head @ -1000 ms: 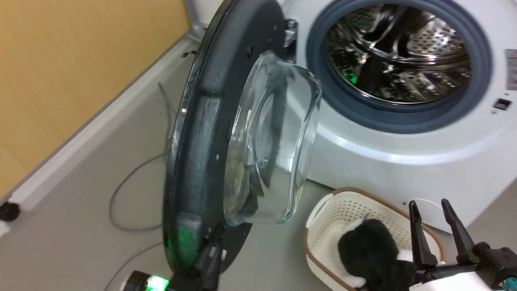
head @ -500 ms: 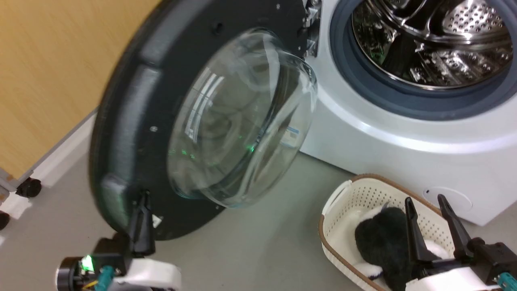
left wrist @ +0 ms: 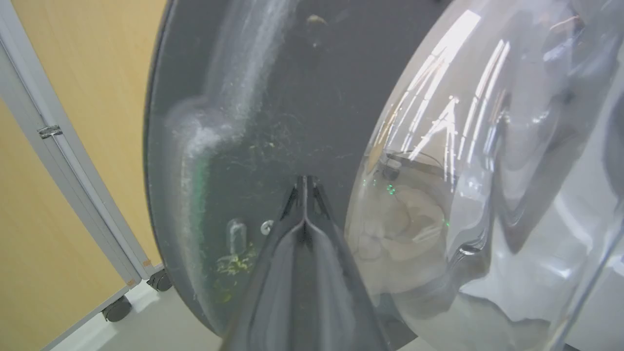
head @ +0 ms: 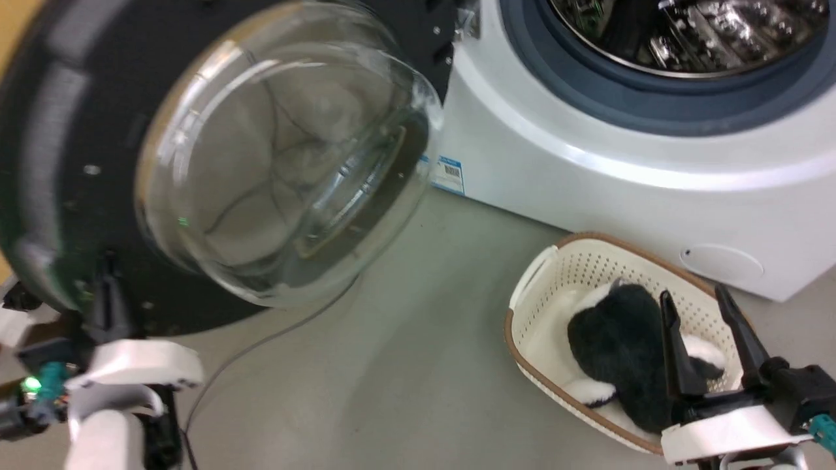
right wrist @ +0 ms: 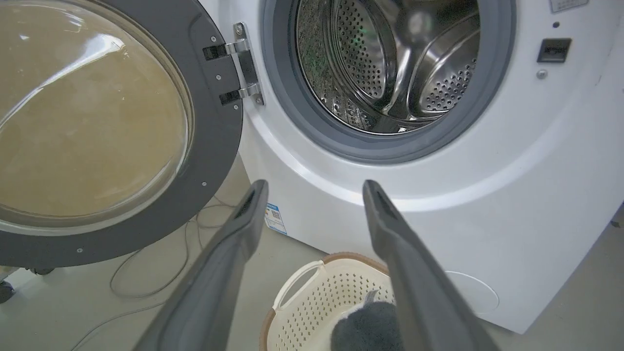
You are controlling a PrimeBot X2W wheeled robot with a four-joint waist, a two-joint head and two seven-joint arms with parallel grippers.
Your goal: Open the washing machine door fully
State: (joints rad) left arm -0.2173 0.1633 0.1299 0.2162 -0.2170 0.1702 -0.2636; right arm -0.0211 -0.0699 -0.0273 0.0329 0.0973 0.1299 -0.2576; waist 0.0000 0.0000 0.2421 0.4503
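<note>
Fingers [left wrist: 312, 273] of the left gripper [left wrist: 303, 183] are pressed together with nothing between them, tips at the black inner face of the washing machine door [head: 59, 163], just beside its glass bowl [head: 274, 150]; contact cannot be confirmed. Door stands wide open, hinged at the left of the washing machine [head: 588, 176], with the drum [right wrist: 390, 63] fully exposed. Right gripper [head: 693, 295] is spread apart and empty, above the basket [head: 509, 333] holding a black-and-white plush [head: 614, 346].
</note>
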